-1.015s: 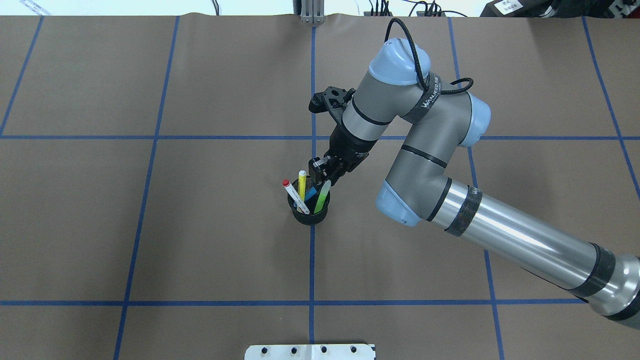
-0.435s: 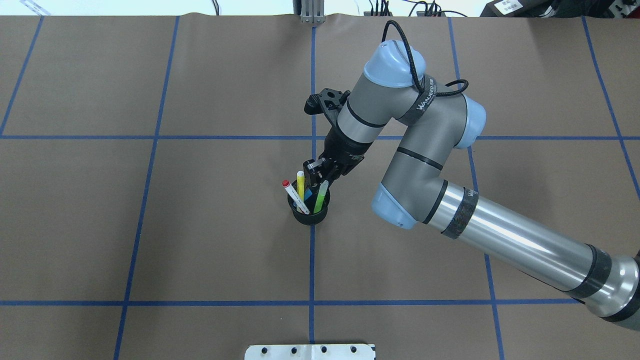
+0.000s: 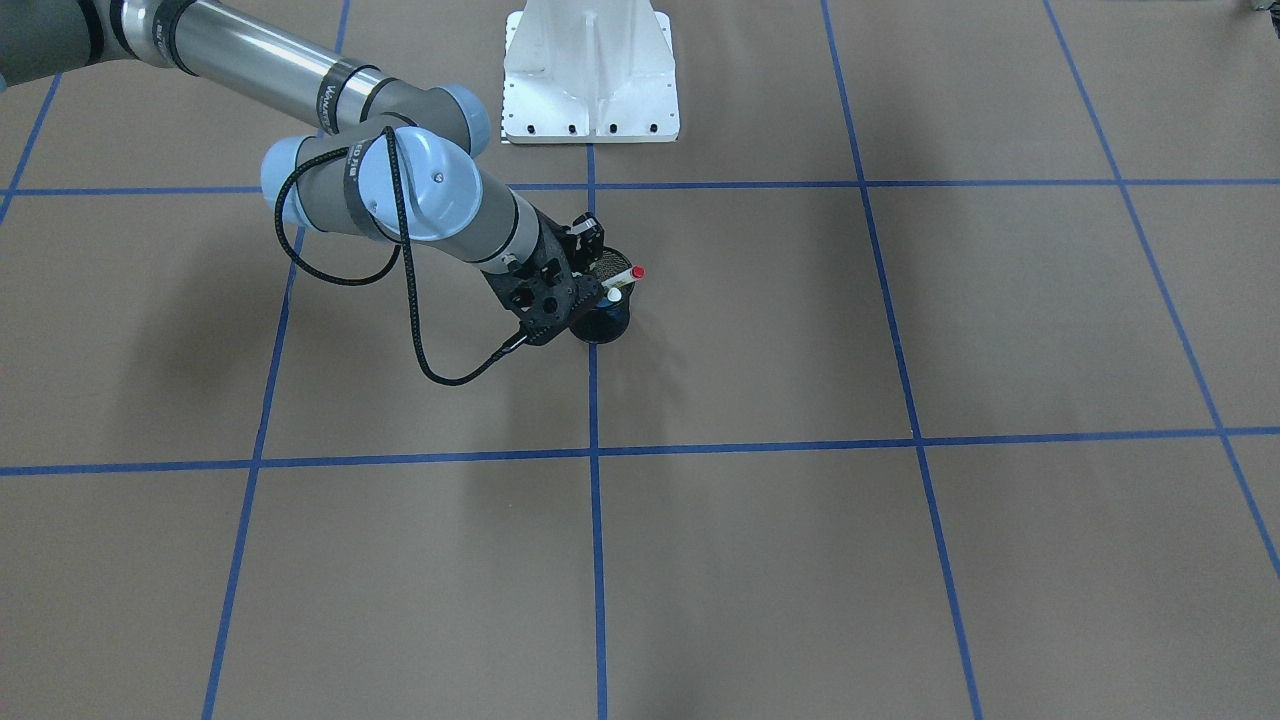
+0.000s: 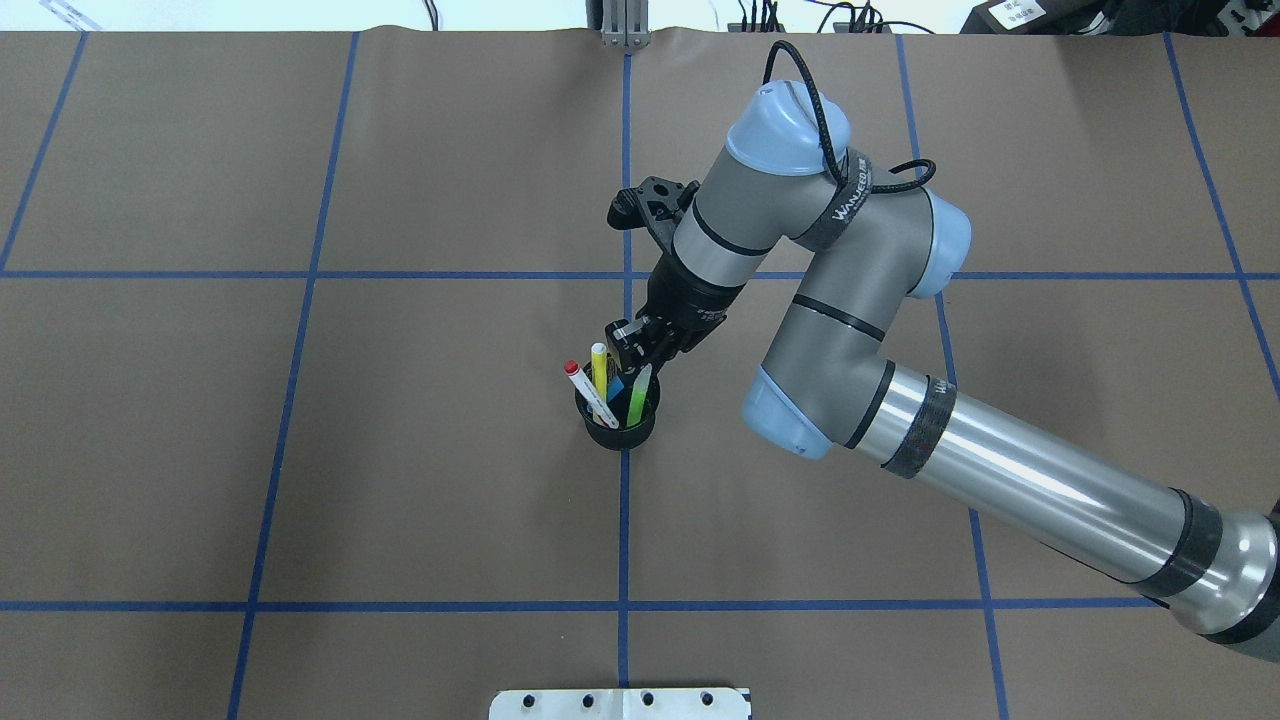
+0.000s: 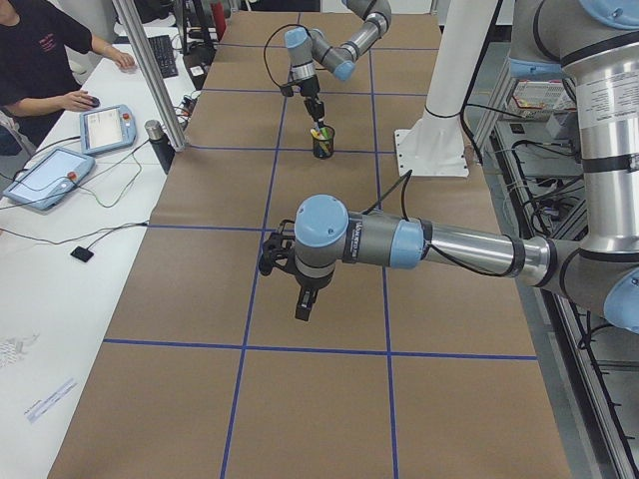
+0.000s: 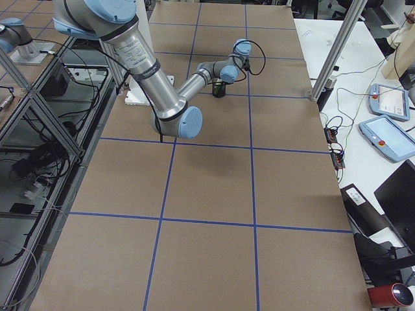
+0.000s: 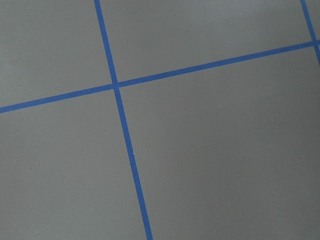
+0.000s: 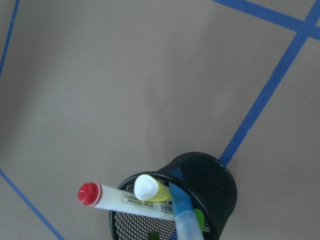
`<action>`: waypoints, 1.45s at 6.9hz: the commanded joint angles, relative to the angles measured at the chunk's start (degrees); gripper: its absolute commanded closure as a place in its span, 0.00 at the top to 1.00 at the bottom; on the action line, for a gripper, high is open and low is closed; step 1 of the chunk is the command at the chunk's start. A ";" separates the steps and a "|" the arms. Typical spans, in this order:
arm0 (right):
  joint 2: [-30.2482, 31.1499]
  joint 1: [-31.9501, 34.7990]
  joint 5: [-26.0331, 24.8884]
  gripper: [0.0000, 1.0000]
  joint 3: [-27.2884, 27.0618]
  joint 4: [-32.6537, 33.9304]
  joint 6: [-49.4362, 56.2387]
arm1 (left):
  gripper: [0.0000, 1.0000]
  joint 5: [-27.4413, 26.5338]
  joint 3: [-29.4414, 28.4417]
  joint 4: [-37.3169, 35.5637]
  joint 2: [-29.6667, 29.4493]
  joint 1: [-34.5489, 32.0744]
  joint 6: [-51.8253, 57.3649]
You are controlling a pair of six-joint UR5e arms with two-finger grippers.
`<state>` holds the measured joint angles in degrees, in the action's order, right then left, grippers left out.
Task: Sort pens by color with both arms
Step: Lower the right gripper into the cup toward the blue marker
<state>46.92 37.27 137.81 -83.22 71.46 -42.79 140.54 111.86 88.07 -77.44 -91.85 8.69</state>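
Note:
A black mesh cup (image 4: pixel 620 428) stands on the table's centre line and holds a white pen with a red cap (image 4: pixel 588 392), a yellow pen (image 4: pixel 600 366), a blue pen (image 4: pixel 619 385) and a green pen (image 4: pixel 639 398). My right gripper (image 4: pixel 632 358) hangs just above the pen tops and is closing, about a third open, and looks empty. In the right wrist view the cup (image 8: pixel 212 177) and the red-capped pen (image 8: pixel 120 200), yellow pen (image 8: pixel 152 189) and blue pen (image 8: pixel 185 222) lie close below. My left gripper (image 5: pixel 304 305) shows only in the exterior left view, over bare table; I cannot tell whether it is open.
Brown paper with blue tape grid lines (image 4: pixel 624 520) covers the table. The white base block (image 3: pixel 590 70) stands at the robot's edge. An operator and tablets (image 5: pixel 45 175) are at a side desk. The left wrist view shows only paper and tape.
My right gripper has barely moved, still over the pens in the cup. The pens and the cup have not moved.

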 commanded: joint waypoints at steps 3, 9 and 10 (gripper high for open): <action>0.02 -0.18 0.00 0.32 -0.01 0.00 -0.01 | 0.99 0.00 0.11 0.17 0.18 0.00 -0.08; -0.16 -0.45 -0.09 0.43 0.07 -0.09 -0.01 | 0.99 0.09 0.11 0.17 0.18 0.00 0.01; -0.25 -0.36 -0.09 0.43 0.16 -0.09 -0.01 | 0.99 0.09 0.11 0.17 0.18 0.00 0.01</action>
<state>46.74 36.84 137.73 -83.13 71.37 -42.80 140.60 111.97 88.24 -77.26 -91.85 8.70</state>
